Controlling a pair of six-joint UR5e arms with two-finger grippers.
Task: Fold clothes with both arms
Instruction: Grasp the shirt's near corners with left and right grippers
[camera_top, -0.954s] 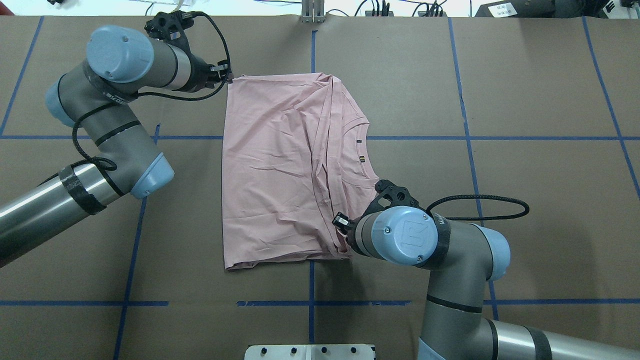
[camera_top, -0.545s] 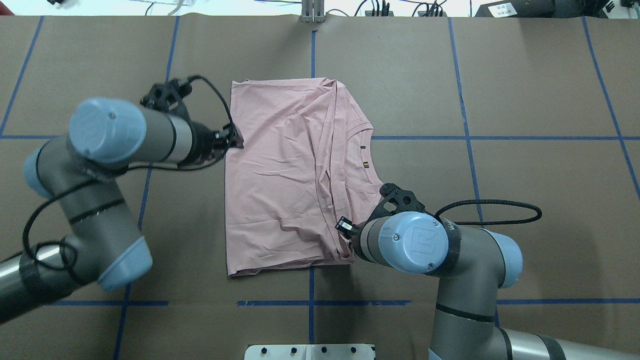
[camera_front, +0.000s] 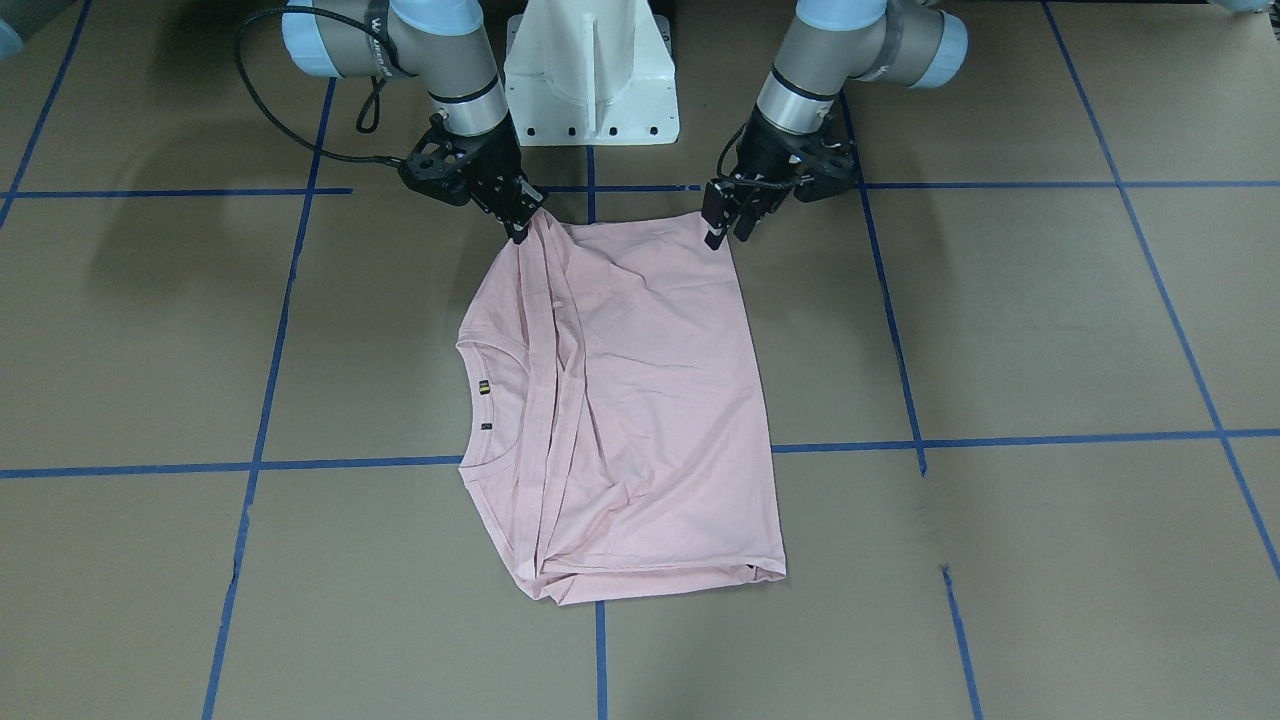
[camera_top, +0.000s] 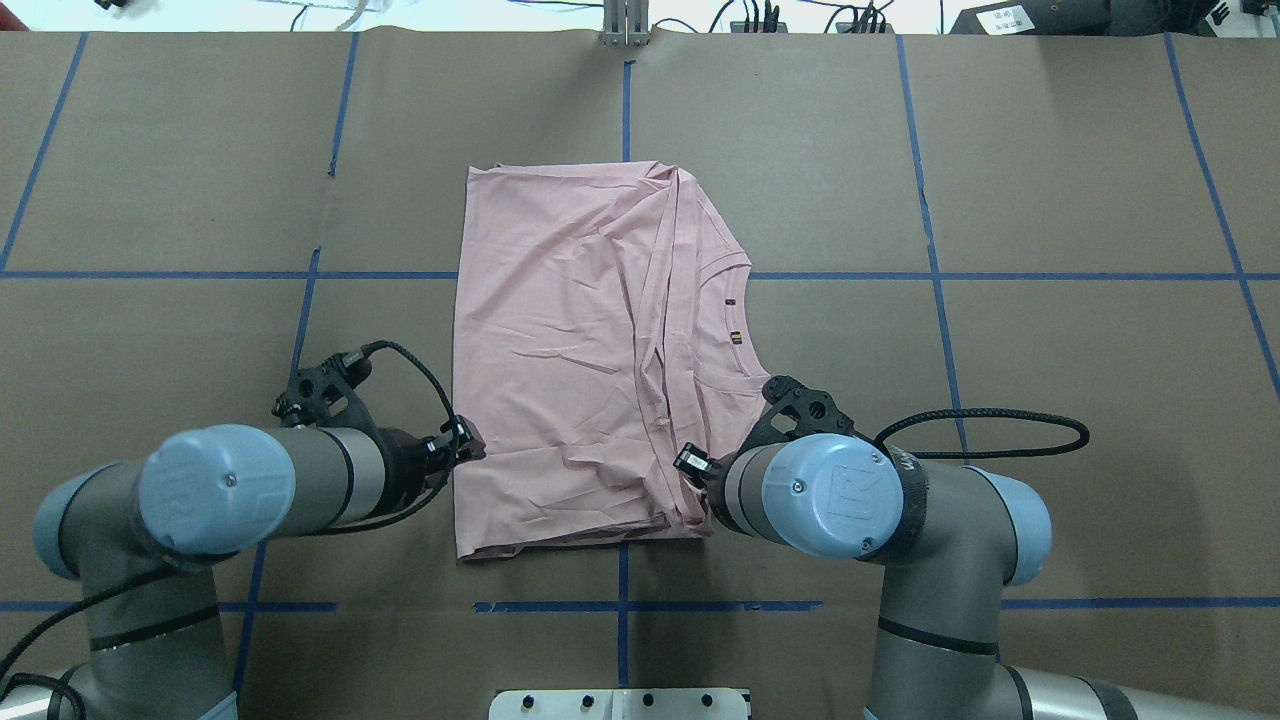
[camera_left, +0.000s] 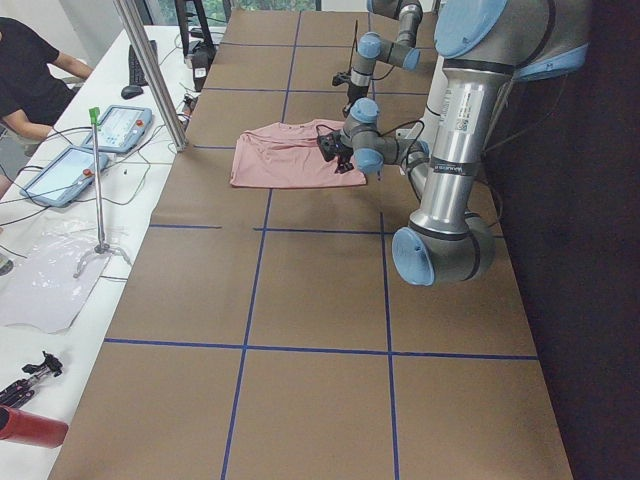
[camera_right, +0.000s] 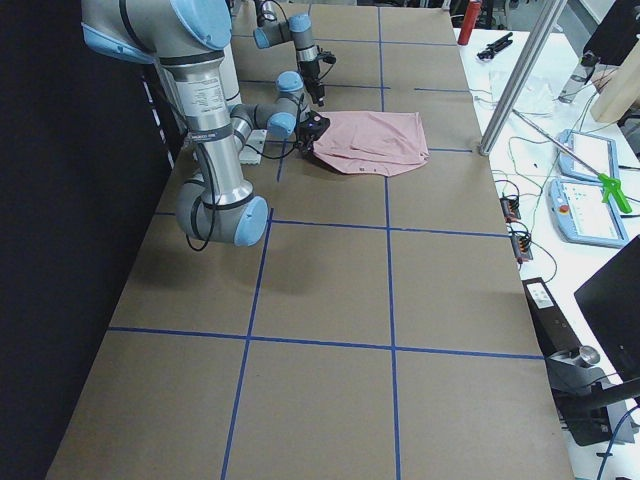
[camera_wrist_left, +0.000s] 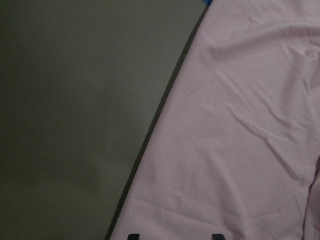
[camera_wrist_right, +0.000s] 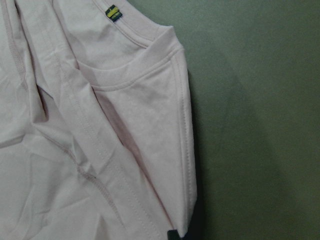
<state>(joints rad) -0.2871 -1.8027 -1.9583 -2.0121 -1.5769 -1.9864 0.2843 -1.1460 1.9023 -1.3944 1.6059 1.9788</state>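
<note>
Blue tape (camera_top: 930, 275) grids the brown table (camera_top: 1100, 400). Right gripper (camera_front: 522, 228) pinches the shirt's (camera_top: 560, 350) 5 o'clock corner. Its wrist view shows left gripper (camera_wrist_left: 174, 236) spread, empty.

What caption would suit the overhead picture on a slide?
Pink T-shirt on a taped brown table; right end effector pinches its near corner, left end effector hovers open at its edge.

Brown table covering (camera_top: 1100, 420) is lying flat, with blue tape lines (camera_top: 1100, 275) forming a grid. A white bench (camera_left: 60, 345) is running alongside, carrying a pendant (camera_left: 122, 128).
</note>
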